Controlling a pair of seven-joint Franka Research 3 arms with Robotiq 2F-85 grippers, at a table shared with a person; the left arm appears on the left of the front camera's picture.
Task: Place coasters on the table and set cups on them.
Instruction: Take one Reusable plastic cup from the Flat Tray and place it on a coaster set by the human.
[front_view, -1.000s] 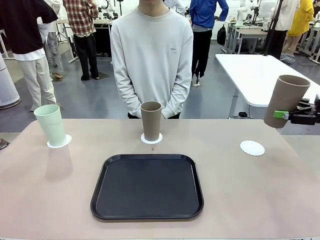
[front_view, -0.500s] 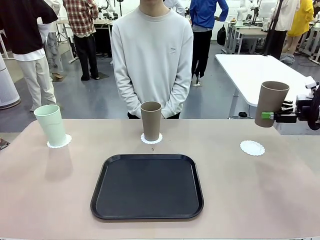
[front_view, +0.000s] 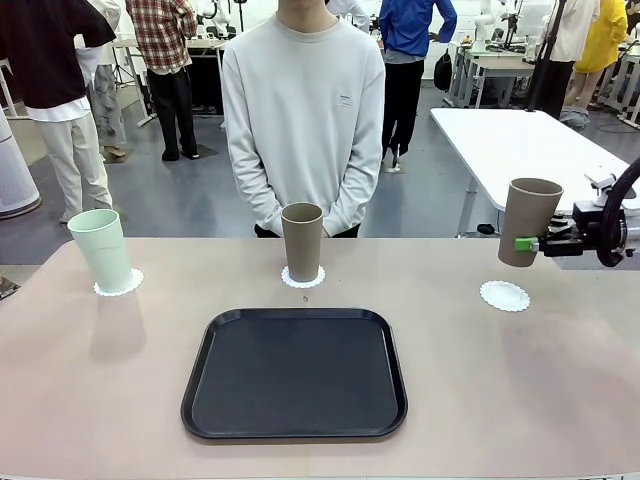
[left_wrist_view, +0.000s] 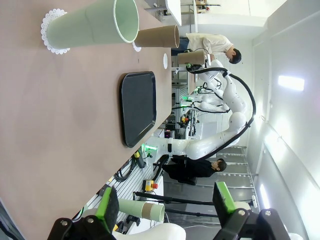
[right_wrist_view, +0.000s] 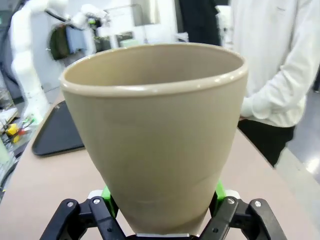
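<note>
Front view: table (front_view: 520, 400) with black tray (front_view: 294, 372) mid; mint cup (front_view: 101, 249) and one brown cup (front_view: 302, 241) sit on coasters. Right gripper (front_view: 528, 243) clamps the last brown cup (front_view: 526, 220), upright in the air, above the bare coaster (front_view: 504, 295). Lower straight, centre base on doily, then release. Left gripper (left_wrist_view: 165, 202) spread wide, empty.

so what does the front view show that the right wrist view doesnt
Only the front view: the bare coaster just below the held cup, the mint cup and the middle brown cup, each on its own coaster.

Only the right wrist view: the green pads pressed to the cup's base on both sides.

Both: the right hand shut on the brown cup, the black tray, the person's light top.
</note>
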